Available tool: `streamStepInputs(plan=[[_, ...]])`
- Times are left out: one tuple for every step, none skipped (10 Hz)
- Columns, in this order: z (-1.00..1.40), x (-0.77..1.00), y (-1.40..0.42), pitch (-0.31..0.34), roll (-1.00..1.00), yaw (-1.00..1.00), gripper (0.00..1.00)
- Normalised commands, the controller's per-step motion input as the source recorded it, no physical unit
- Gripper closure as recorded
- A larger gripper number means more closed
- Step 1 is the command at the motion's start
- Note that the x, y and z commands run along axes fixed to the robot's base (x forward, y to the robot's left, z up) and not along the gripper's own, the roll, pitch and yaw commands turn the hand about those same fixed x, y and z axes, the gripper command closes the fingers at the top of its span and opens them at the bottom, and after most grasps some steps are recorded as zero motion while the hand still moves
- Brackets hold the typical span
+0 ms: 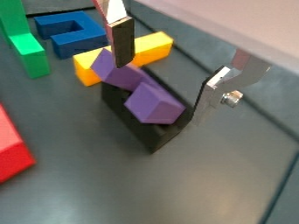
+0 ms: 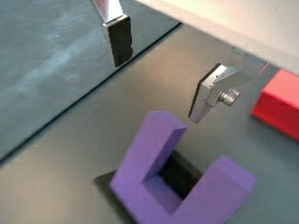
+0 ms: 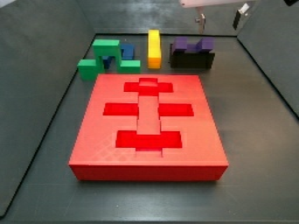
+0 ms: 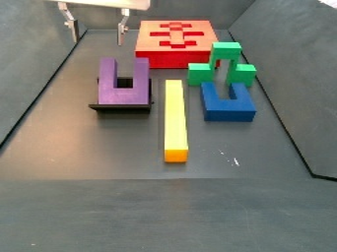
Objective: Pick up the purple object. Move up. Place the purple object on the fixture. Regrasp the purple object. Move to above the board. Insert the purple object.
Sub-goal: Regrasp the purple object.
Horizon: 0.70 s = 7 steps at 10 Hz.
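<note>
Starting from the left in a side view, one green block stands by a blue block, then a yellow bar lies flat. Right of it, the purple object sits on the fixture, its prongs pointing up. The gripper hangs above them, jaws wide apart and holding nothing. The board lies nearer the camera, well apart from the fixture.
</note>
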Motion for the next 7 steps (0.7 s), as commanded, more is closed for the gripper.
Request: streamStepInputs(plan=[[0.00, 0.23, -0.02, 0.037, 1.00, 0.27, 0.00], [0.00, 0.21, -0.07, 0.069, 1.00, 0.26, 0.00], [0.00, 0.21, -0.10, 0.091, 1.00, 0.24, 0.00], [0.00, 0.20, -0.10, 0.109, 1.00, 0.23, 0.00], [0.00, 0.18, -0.10, 0.129, 1.00, 0.23, 0.00], [0.00, 0.18, -0.12, 0.123, 1.00, 0.23, 0.00], [0.00, 0.17, -0.13, 0.140, 1.00, 0.22, 0.00]])
